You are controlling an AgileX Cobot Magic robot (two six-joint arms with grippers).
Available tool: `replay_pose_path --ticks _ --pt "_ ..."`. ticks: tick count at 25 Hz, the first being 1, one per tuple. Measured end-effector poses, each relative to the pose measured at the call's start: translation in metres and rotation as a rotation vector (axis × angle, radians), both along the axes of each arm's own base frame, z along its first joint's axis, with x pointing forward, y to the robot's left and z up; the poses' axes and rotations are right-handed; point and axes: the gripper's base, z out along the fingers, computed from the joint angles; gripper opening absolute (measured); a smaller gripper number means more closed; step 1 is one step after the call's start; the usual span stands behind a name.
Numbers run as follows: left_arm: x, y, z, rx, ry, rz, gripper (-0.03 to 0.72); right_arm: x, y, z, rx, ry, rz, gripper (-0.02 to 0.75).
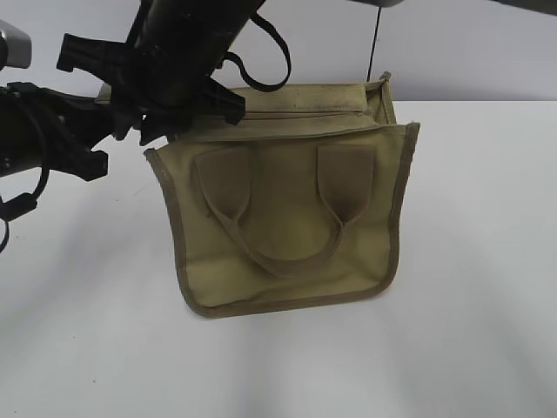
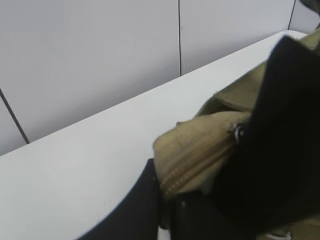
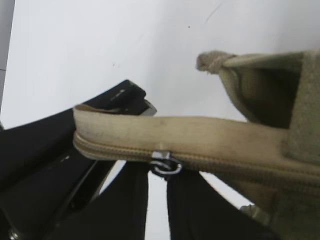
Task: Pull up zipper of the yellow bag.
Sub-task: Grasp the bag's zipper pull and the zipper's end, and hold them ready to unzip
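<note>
right wrist view: soft, floppy yellow bag, small silver zipper tab, best pinched there. right gripper around tab, grip unclear. left gripper pinching bag corner.

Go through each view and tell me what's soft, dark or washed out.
Exterior view: the arms at upper left are near-black silhouettes, the white table is bright, the yellow bag evenly lit with a soft shadow below. Left wrist view: dark, blurred gripper parts fill the lower right; the zipper teeth are soft. Right wrist view: the pull tab is fairly sharp, the table behind overexposed.
</note>
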Motion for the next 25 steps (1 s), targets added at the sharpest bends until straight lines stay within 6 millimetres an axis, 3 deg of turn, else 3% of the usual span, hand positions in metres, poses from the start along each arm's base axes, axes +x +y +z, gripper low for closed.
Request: replay_pose_path --ticks 1,6,16,25 --pt "0.000 0.000 0.000 0.000 0.000 0.000 0.001 0.000 0.000 0.000 -0.005 -0.008 0.007 0.055" --pt "0.000 0.000 0.000 0.000 0.000 0.000 0.001 -0.006 0.002 0.001 -0.047 -0.043 0.057 0.055" --pt "-0.001 -0.002 0.001 0.001 -0.016 -0.024 0.001 -0.024 -0.014 0.024 -0.171 -0.055 0.226 0.055" --pt "-0.002 -0.004 0.002 0.005 -0.023 -0.038 0.001 -0.003 -0.046 0.036 0.024 0.107 0.277 0.055"
